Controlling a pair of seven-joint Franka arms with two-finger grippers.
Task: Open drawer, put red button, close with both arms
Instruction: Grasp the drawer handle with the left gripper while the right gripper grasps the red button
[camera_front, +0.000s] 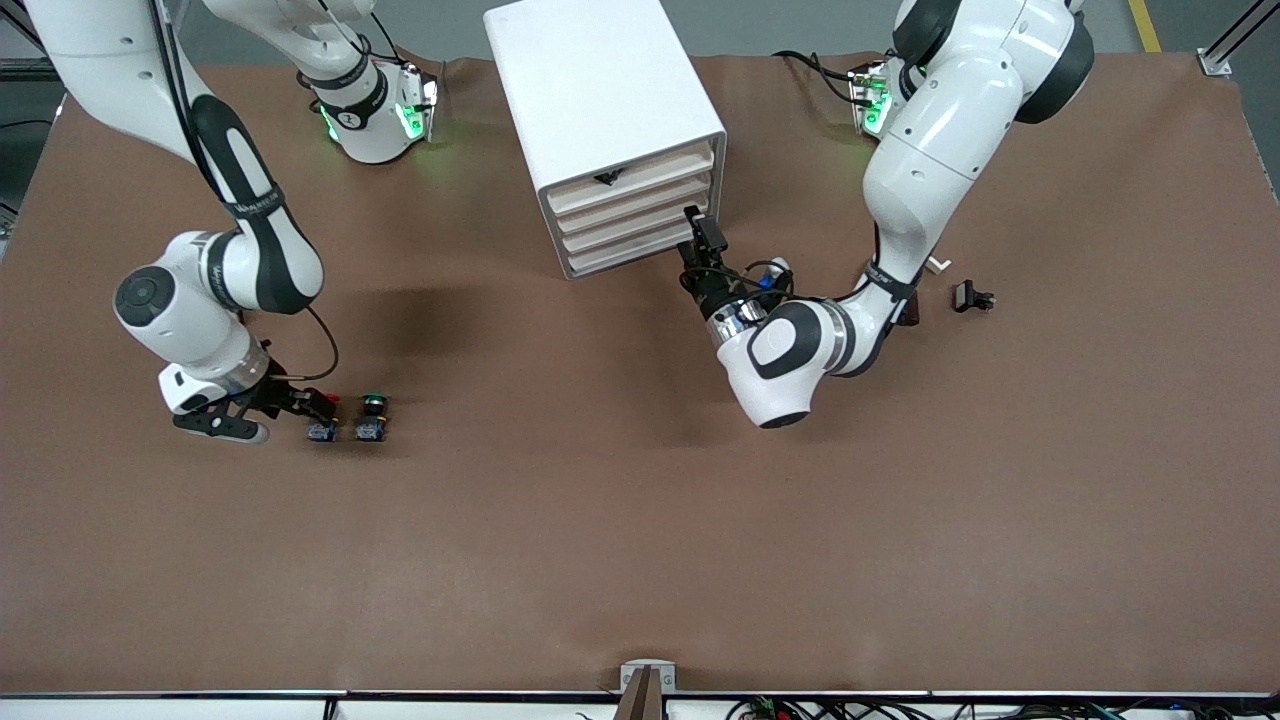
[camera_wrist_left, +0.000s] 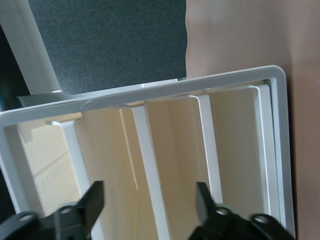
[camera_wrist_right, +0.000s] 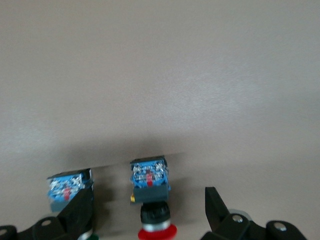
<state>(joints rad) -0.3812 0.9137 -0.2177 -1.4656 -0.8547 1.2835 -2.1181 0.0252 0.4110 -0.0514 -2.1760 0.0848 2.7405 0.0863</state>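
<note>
Right end effector (camera_wrist_right: 145, 212) astride red button (camera_wrist_right: 150, 192)

You have a table (camera_front: 640, 560) covered in a brown mat, slightly wrinkled along the edge where the arm bases stand. Standing on it near those bases, about midway between them, is a white drawer cabinet (camera_front: 600, 110) with four cream drawer fronts turned toward the front camera. Toward the right arm's end, nearer the front camera, the red button (camera_front: 321, 428) and a green button (camera_front: 372, 420) lie just beside each other. Toward the left arm's end you see a small black part (camera_front: 972, 298) lying alone, well apart from the cabinet.
</note>
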